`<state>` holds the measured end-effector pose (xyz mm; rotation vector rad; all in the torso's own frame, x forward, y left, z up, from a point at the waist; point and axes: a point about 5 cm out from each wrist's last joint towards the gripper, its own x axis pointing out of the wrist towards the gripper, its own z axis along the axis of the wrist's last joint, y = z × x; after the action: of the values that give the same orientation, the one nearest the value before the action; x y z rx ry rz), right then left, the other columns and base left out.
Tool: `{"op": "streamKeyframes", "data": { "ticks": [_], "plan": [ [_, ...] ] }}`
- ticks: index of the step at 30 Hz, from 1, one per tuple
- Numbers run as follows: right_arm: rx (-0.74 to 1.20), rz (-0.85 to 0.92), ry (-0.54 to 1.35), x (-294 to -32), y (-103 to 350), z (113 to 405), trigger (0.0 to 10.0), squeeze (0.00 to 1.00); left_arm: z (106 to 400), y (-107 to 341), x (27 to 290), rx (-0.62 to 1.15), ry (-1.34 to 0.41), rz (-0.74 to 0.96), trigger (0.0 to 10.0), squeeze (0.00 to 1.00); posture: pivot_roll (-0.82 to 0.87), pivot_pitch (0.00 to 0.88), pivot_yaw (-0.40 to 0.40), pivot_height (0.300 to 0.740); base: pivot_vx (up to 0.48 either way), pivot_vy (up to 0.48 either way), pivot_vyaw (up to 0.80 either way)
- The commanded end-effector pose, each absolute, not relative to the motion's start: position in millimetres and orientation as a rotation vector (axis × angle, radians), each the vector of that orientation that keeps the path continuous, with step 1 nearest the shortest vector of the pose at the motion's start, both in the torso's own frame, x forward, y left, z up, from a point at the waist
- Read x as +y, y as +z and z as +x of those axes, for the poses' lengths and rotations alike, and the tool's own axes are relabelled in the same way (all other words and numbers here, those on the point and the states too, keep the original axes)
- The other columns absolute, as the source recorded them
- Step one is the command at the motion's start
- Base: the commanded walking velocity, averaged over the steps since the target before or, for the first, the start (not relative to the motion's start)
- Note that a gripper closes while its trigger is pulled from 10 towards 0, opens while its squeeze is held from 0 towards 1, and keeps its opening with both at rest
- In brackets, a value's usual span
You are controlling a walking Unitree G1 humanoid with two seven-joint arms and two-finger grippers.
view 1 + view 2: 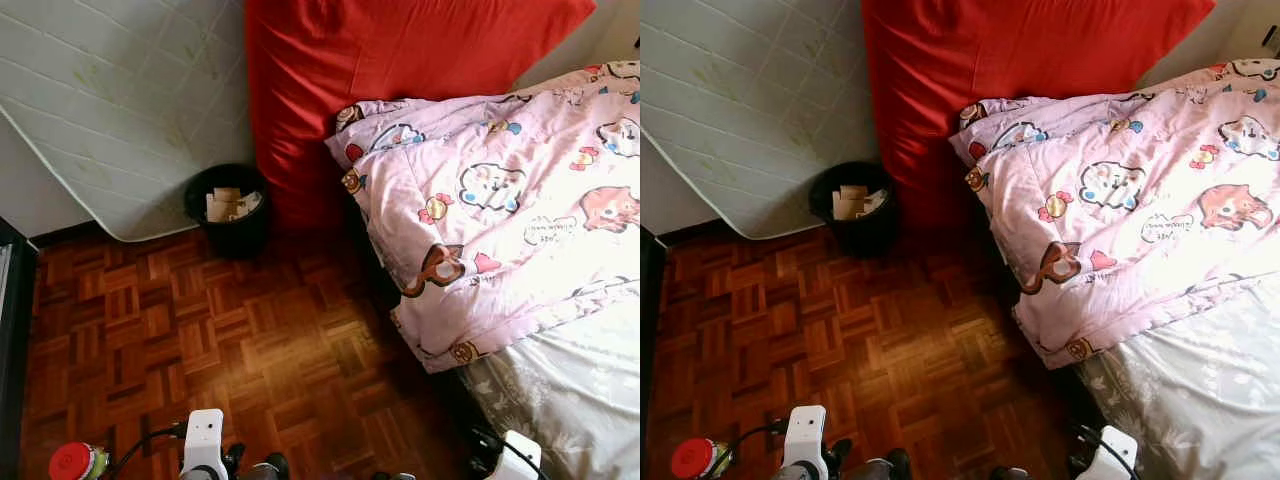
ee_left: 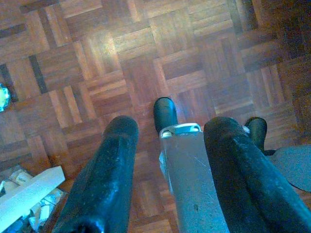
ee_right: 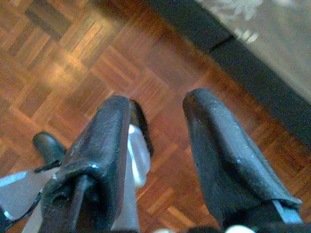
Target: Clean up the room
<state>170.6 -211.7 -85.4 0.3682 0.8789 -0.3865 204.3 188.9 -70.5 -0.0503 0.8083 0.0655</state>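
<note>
My left hand [image 2: 165, 170] and right hand [image 3: 155, 160] hang over the floor [image 1: 250, 340], fingers spread, holding nothing. A black bin [image 1: 228, 210] with paper sits at eleven o'clock; the blanket [image 1: 500, 200] on the bed [image 1: 570, 390] at two.

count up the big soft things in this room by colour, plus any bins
red cushion: 1
pink cartoon-print quilt: 1
white quilted mattress against the wall: 1
pale bed mattress: 1
black bin with paper in it: 1
total: 5

Glossy wood parquet floor [image 1: 200, 340], soft printed cloth quilt [image 1: 500, 200], matt black bin [image 1: 228, 210].
</note>
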Motion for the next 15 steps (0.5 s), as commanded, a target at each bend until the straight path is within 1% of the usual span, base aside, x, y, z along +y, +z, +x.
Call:
{"op": "streamKeyframes", "data": {
  "ticks": [1, 15],
  "plan": [
    [0.907, 0.374, -0.404, -211.6, -89.7, 161.2, 10.0, 0.0, 193.4, -76.6, 191.7, 0.855, 0.075, -0.045, 10.0, 0.0, 0.01, 0.176, 0.031, 0.74, 0.0, 0.0, 0.0],
    [0.907, 0.374, -0.404, -211.6, -89.7, 161.2, 10.0, 0.0, 193.4, -76.6, 191.7, 0.855, 0.075, -0.045, 10.0, 0.0, 0.01, 0.176, 0.031, 0.74, 0.0, 0.0, 0.0]
  ]
}}
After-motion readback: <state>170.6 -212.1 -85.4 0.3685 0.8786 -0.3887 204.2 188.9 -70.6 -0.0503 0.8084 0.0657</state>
